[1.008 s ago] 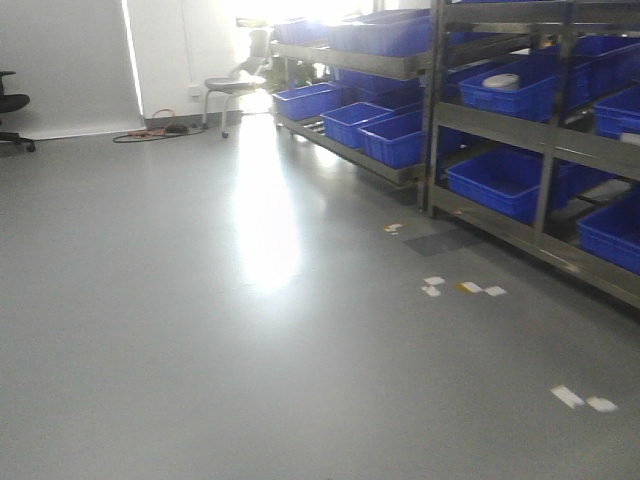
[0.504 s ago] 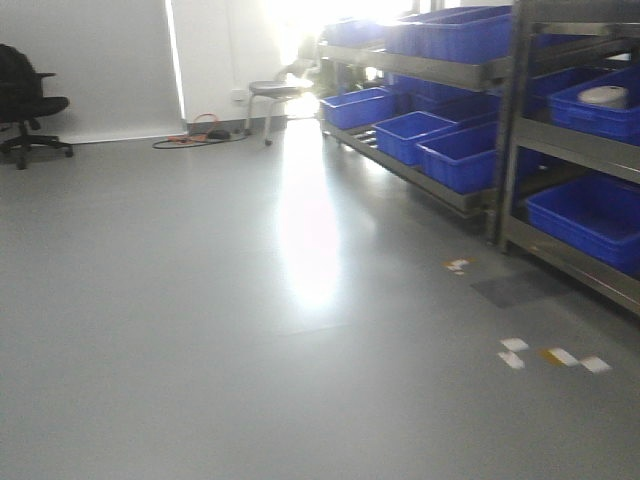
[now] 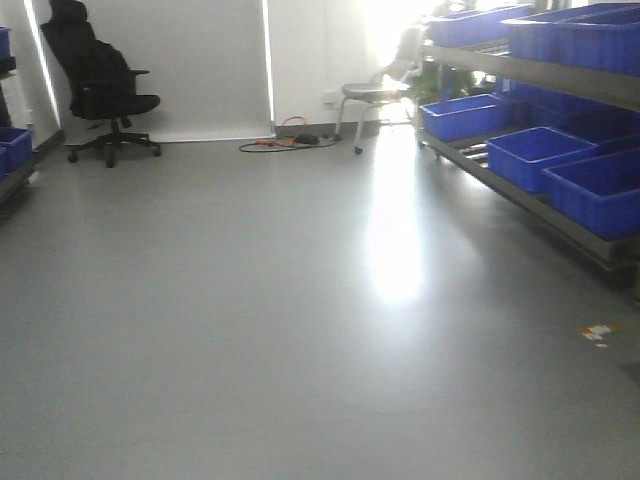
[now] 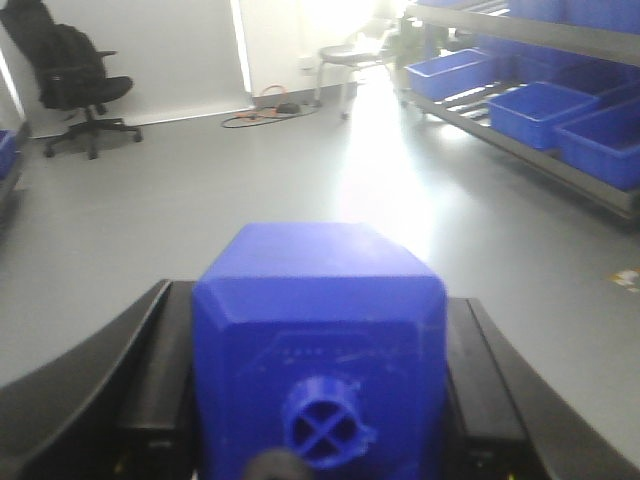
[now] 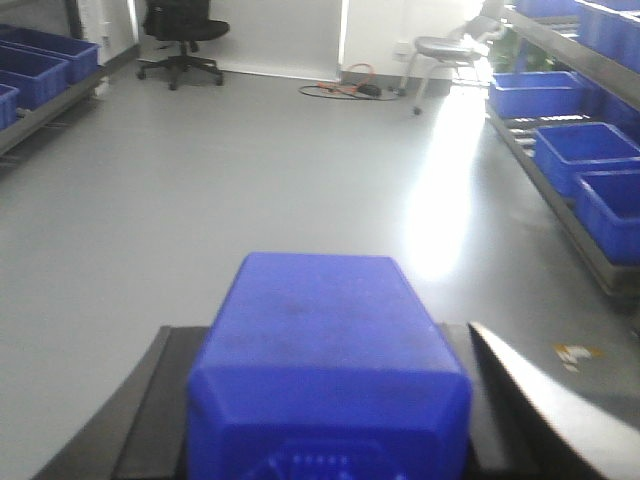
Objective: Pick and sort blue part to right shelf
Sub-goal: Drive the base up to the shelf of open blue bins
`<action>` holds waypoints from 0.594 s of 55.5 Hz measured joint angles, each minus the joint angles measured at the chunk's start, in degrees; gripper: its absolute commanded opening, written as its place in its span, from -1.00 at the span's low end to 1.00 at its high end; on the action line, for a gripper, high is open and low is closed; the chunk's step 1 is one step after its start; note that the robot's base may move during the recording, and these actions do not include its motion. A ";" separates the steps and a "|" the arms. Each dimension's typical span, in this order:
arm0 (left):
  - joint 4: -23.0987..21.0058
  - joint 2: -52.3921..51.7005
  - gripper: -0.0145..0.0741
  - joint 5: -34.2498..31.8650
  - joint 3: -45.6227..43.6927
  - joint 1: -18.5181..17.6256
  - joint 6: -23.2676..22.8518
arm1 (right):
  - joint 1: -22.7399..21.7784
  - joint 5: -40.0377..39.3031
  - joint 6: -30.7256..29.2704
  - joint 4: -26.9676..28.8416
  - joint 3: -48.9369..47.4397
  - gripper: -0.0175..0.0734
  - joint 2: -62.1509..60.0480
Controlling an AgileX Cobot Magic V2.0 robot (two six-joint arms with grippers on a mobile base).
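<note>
Base turned left — right shelf (image 3: 560, 80) slid to right edge, office chair (image 3: 100, 85) appeared. Left tool (image 4: 320, 400) pinched blue part (image 4: 320, 320), right tool (image 5: 325, 410) pinched second blue part (image 5: 325, 340) — drop-off pending.

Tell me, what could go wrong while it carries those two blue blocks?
The left tool clamps the left blue part and the right tool the right blue part only by their sides; a jolt might loosen one. The floor cable could trip the robot. A wide turn might clip the right shelf.
</note>
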 measured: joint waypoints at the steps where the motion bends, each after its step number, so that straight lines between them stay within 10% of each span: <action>1: 0.00 0.00 -0.09 0.00 0.00 0.00 0.00 | 0.00 0.00 0.00 0.00 0.00 -0.12 0.00; 33: 0.00 0.00 -0.09 0.00 0.00 0.00 0.00 | 0.00 0.00 0.00 0.00 0.00 -0.12 0.00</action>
